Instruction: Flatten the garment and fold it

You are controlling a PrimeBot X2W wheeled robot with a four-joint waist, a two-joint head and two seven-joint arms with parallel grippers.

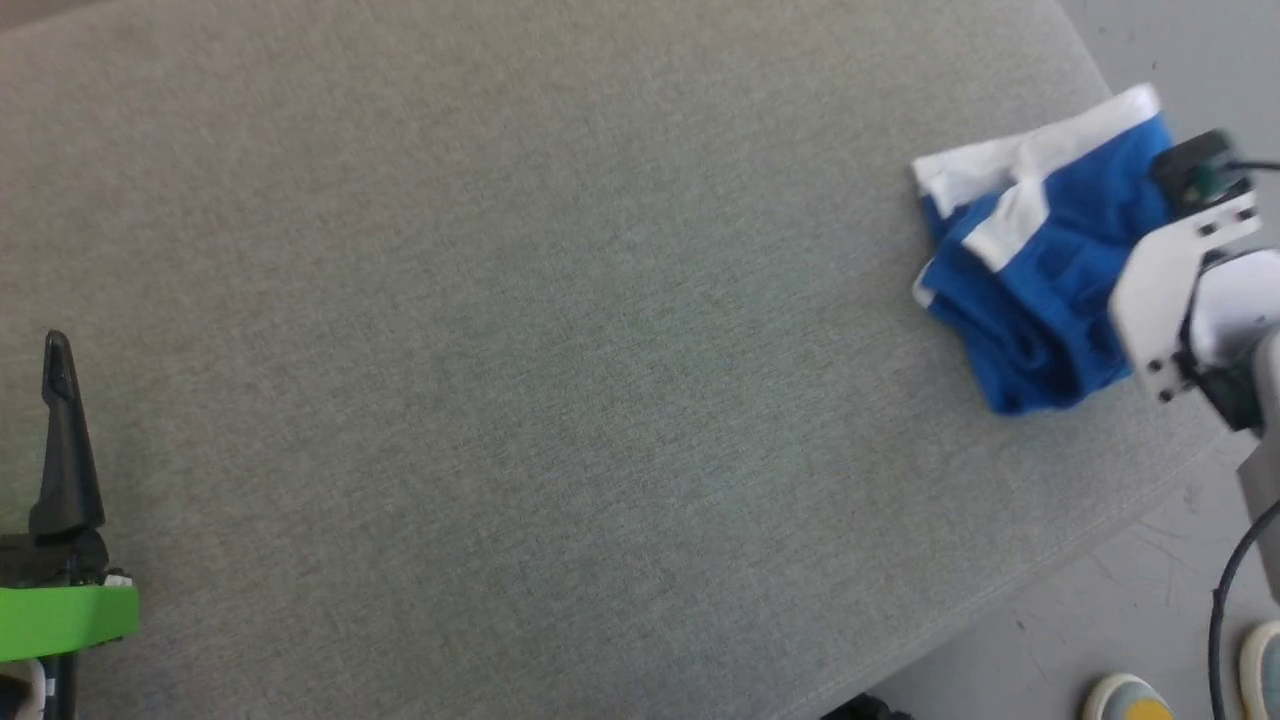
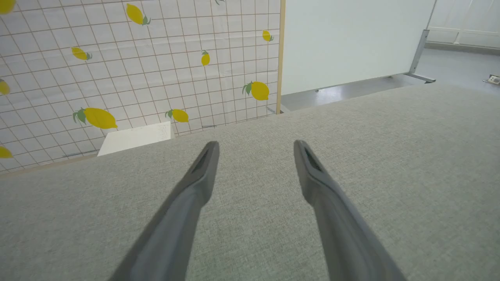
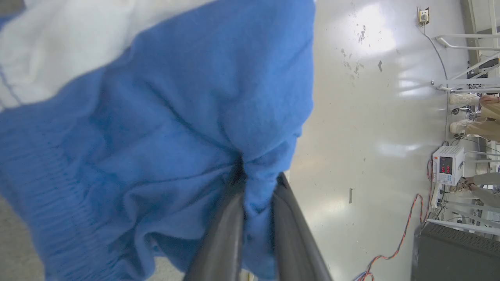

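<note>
1. we see the garment [image 1: 1040, 290] lying bunched at the far right edge of the grey padded surface [image 1: 500, 350].
2. our right gripper [image 3: 259, 177] is clenched on a fold of its blue cloth.
3. our left gripper [image 2: 256, 150] hangs released above the surface, well apart from it.

garment [image 1: 1040, 290]: royal-blue shorts, broad white stripe across the far side, ribbed gathered band along one edge | state: crumpled, bunched in a heap, neither flattened nor folded | place: right end of grey cushion [image 1: 500, 350], close to its edge | hold: blue fold pinched between right gripper [image 3: 259, 171] fingers
</note>
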